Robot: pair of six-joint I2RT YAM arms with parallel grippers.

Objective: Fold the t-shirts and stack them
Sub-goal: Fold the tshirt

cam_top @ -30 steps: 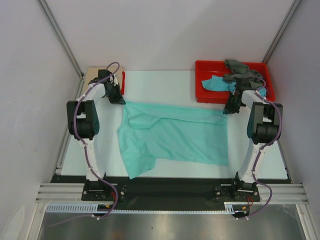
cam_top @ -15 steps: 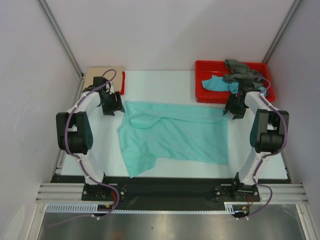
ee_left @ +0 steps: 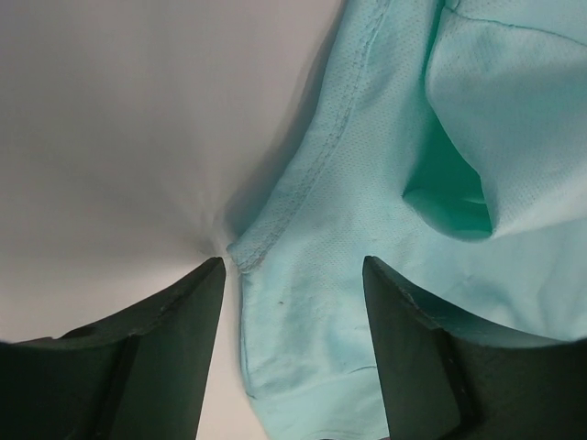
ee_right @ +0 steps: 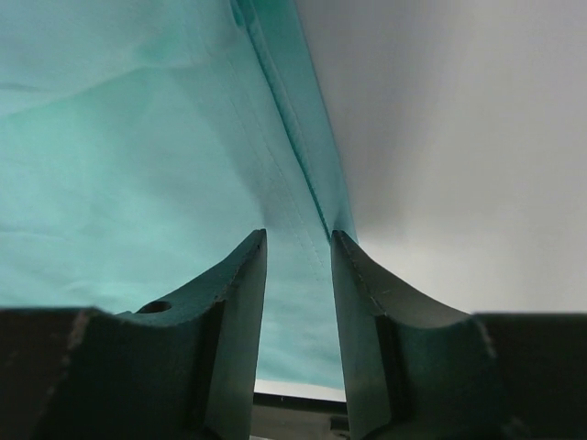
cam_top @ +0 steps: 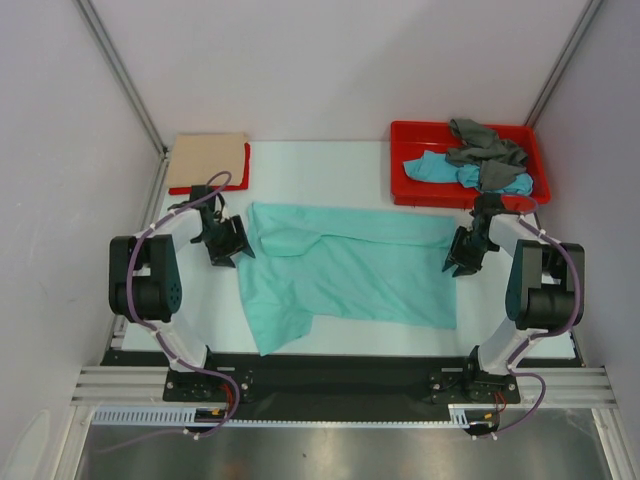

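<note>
A mint-green t-shirt [cam_top: 350, 275] lies spread across the middle of the table, with its near left part hanging toward the front edge. My left gripper [cam_top: 232, 245] hovers open over the shirt's left edge. In the left wrist view its hem [ee_left: 275, 243] lies between the wide-apart fingers [ee_left: 293, 266]. My right gripper [cam_top: 462, 255] stands at the shirt's right edge. Its fingers [ee_right: 298, 238] are a narrow gap apart over the side seam [ee_right: 284, 197], and nothing is pinched. A beige t-shirt [cam_top: 207, 160] lies folded on a red one [cam_top: 246, 165] at the back left.
A red tray [cam_top: 400, 190] at the back right holds a crumpled turquoise-blue shirt [cam_top: 430, 168] and a grey shirt [cam_top: 485, 145]. Bare white table [cam_top: 330, 170] shows behind the green shirt. Metal frame posts and white walls close in both sides.
Both grippers let go of the green shirt's far corners and opened. Each then drew nearer along its side edge, and the right gripper's gap has narrowed again.
</note>
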